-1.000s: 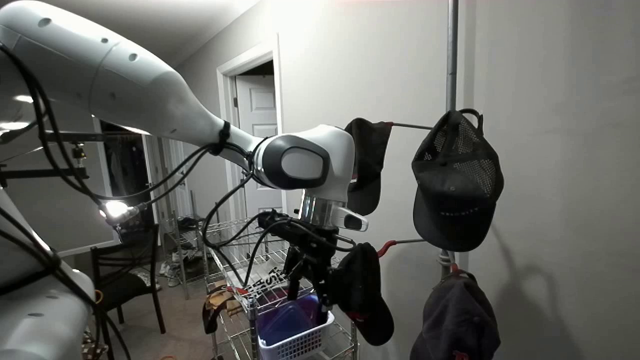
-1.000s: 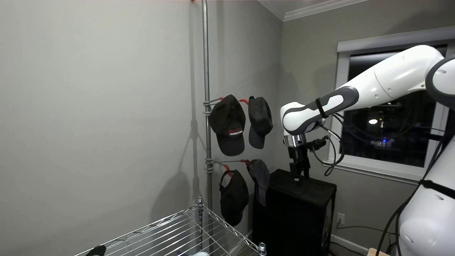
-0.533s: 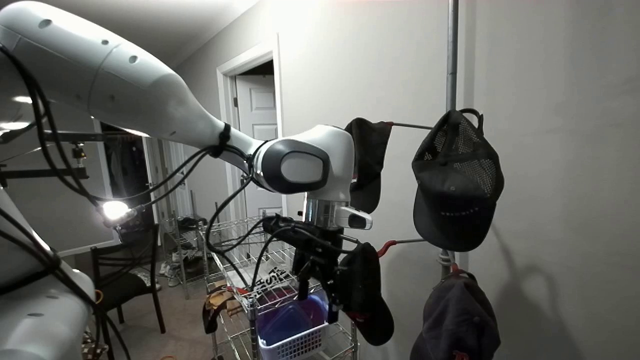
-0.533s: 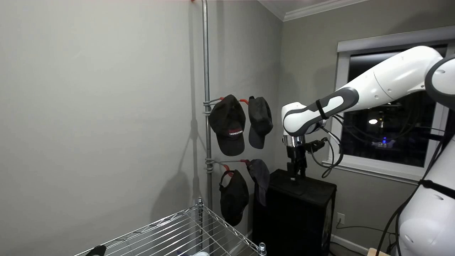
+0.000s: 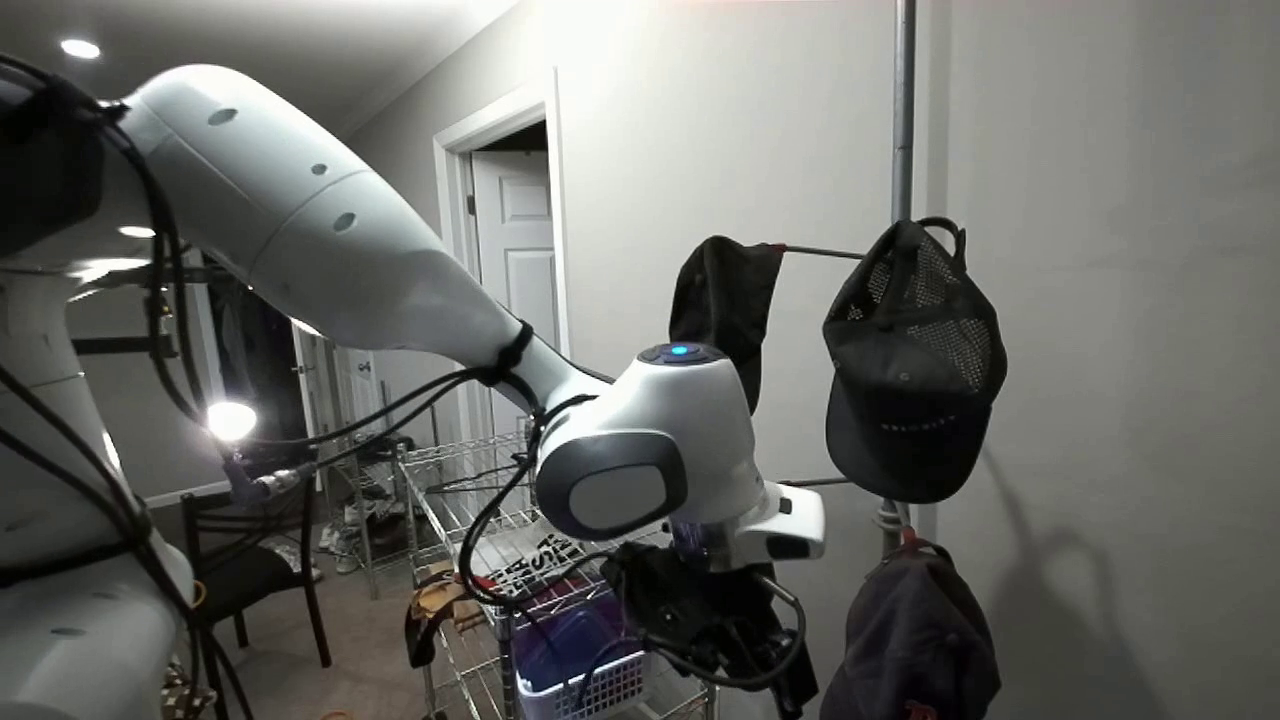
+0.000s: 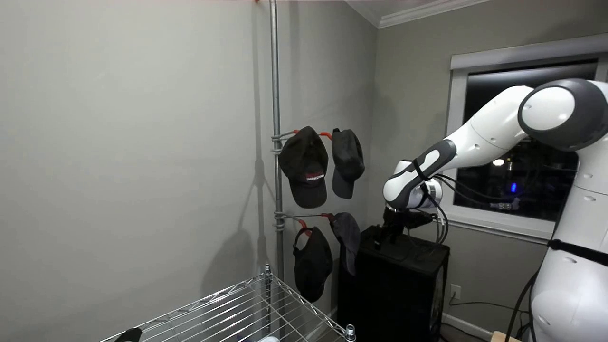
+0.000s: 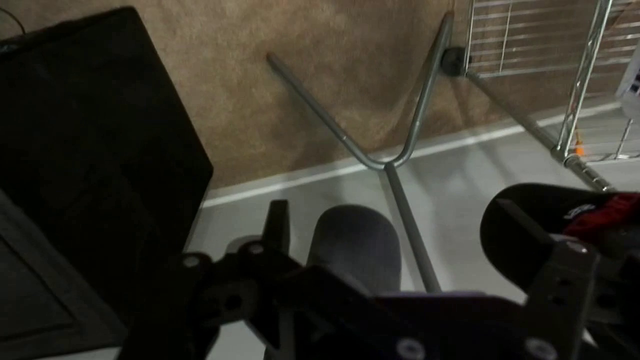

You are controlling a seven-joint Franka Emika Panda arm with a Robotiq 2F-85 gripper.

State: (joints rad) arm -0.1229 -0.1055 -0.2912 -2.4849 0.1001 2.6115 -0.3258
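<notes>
My gripper (image 7: 392, 207) is open and empty, its two black fingers spread wide in the wrist view. Between them, beyond the fingertips, shows the brim of a dark grey cap (image 7: 357, 245). A black cap with a red patch (image 7: 545, 197) lies behind the right finger. In an exterior view the gripper (image 6: 384, 240) points down, tilted, right of the hanging dark grey cap (image 6: 349, 240). A black cap (image 6: 313, 263) hangs beside that one. Above hang a black cap with a red label (image 6: 304, 161) and another dark cap (image 6: 348, 159). In an exterior view a mesh-backed cap (image 5: 915, 370) shows clearly.
A metal pole (image 6: 276, 85) with red-tipped hooks bears the caps; its forked foot (image 7: 415, 125) stands on the carpet. A wire shelf (image 6: 309, 304) stands near it. A large black box (image 6: 389, 289) is below the gripper. A white basket (image 5: 590, 695) and chair (image 5: 250, 580) show too.
The arm has come down, and the hand has tilted. In an exterior view the gripper has moved right and lower, covering the lower black cap. The caps have not moved.
</notes>
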